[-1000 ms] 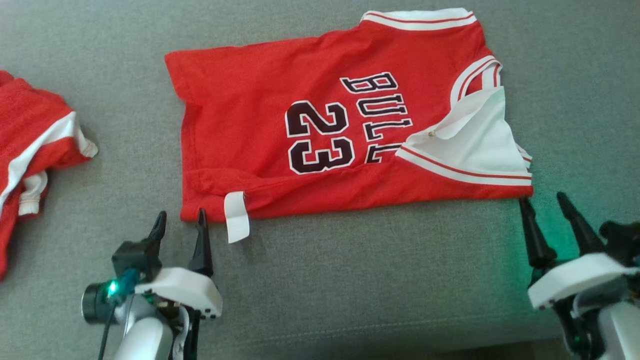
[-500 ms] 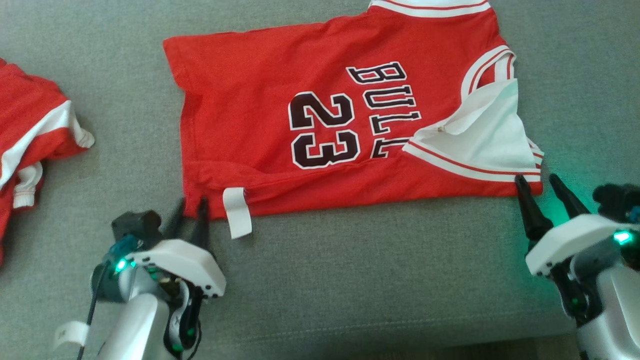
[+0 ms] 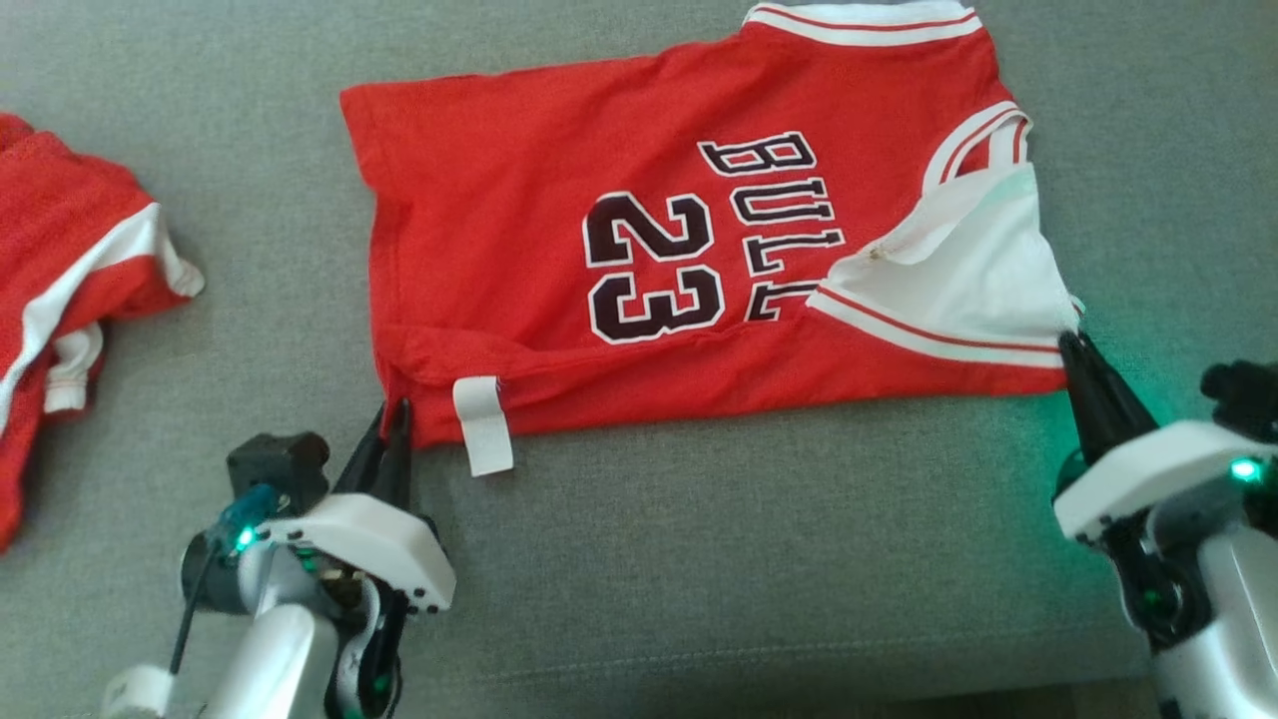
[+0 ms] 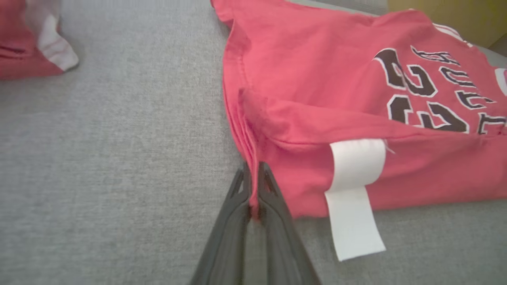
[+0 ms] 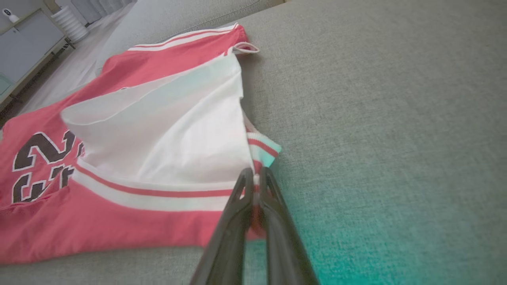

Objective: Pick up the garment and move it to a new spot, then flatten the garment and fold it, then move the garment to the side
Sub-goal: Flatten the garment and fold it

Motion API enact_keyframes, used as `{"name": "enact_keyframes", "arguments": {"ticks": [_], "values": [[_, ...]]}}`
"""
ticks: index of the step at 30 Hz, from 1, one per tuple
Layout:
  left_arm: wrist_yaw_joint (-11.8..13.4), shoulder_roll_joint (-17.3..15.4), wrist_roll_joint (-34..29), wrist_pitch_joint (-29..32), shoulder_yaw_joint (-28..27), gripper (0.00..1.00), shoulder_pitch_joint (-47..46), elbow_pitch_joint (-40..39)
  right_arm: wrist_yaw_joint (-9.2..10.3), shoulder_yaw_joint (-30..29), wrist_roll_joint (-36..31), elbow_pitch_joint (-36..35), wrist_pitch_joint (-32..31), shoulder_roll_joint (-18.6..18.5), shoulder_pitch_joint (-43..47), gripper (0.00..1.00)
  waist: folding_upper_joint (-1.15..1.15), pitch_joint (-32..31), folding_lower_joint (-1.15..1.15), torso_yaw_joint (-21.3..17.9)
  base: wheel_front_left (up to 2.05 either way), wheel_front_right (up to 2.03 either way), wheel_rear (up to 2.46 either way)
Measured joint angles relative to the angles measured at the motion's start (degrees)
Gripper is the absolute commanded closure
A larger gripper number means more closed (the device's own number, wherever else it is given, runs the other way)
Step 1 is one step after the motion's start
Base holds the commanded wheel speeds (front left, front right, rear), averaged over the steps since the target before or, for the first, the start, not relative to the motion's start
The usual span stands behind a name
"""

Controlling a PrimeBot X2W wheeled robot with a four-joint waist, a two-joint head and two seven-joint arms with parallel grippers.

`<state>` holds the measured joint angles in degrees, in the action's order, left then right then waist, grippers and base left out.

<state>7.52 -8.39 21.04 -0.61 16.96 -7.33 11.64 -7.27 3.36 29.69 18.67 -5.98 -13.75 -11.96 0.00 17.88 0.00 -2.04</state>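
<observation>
The red jersey (image 3: 519, 250) carries a large dark number — 23 — outlined in white. Beside it stand the letters BULL, the last partly under a white flap (image 3: 958, 270).

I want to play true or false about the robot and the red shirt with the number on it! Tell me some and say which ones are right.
1. The left gripper is pinching a corner of the red jersey. True.
2. The jersey shows the number 45. False: it shows 23.
3. The right gripper is wide open above the jersey. False: it is shut on the jersey's corner by the striped white trim.
4. A white tag hangs over the jersey's near edge. True.
5. Another red and white garment lies off to the left. True.
6. The jersey lies on a wooden floor. False: it lies on a grey fabric surface.
</observation>
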Motion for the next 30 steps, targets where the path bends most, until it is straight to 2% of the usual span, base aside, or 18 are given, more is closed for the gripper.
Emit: {"name": "enact_keyframes", "arguments": {"ticks": [4,9,17,23,24,25,28,30], "values": [[0.96,-1.3,-0.29,0.34,-0.33,1.0,1.55,-3.83,0.0,-1.09,0.52,-3.58,-0.4,0.04,3.87,1.0,0.0,-0.95,0.0,0.43,0.0,0.0,0.0],[1.68,-3.42,-0.08,3.2,-1.16,1.0,4.71,-8.89,0.0,-4.09,0.52,-10.53,-3.86,0.9,11.02,1.0,0.0,-2.58,0.0,0.99,0.0,0.0,0.0],[3.18,-4.7,2.82,8.31,-1.85,1.0,13.17,-13.49,0.0,-8.12,-1.15,-18.85,-10.83,5.89,22.55,1.0,0.0,-5.45,0.0,1.33,0.0,0.0,0.0],[3.86,-4.69,4.23,10.1,-2.08,1.0,16.58,-12.89,0.0,-8.76,-2.79,-21.53,-12.28,8.15,25.85,0.98,0.0,-6.81,0.0,1.05,0.0,0.0,0.0],[3.88,-4.7,4.0,9.58,-1.91,0.62,16.56,-12.43,0.0,-8.67,-2.94,-21.7,-12.46,8.18,25.83,0.55,0.0,-6.93,0.0,1.0,0.0,0.0,0.0],[3.87,-4.78,3.44,8.73,-1.74,0.0,16.4,-11.77,0.0,-8.55,-3.05,-21.83,-12.48,8.22,25.74,0.0,0.0,-7.04,0.0,0.95,0.0,0.0,0.0],[4.14,-4.79,2.79,6.84,-1.29,0.0,16.25,-10.01,0.0,-7.6,-3.55,-22.5,-11.8,8.22,25.62,0.0,0.0,-7.44,0.0,0.88,0.0,0.0,0.0],[5.08,-4.66,1.41,4.31,-1.35,0.0,16.15,-9.59,0.0,-7.08,-5.03,-23.76,-9.24,8.04,25.41,0.0,0.0,-7.69,0.0,0.82,0.0,0.0,0.0]]}}
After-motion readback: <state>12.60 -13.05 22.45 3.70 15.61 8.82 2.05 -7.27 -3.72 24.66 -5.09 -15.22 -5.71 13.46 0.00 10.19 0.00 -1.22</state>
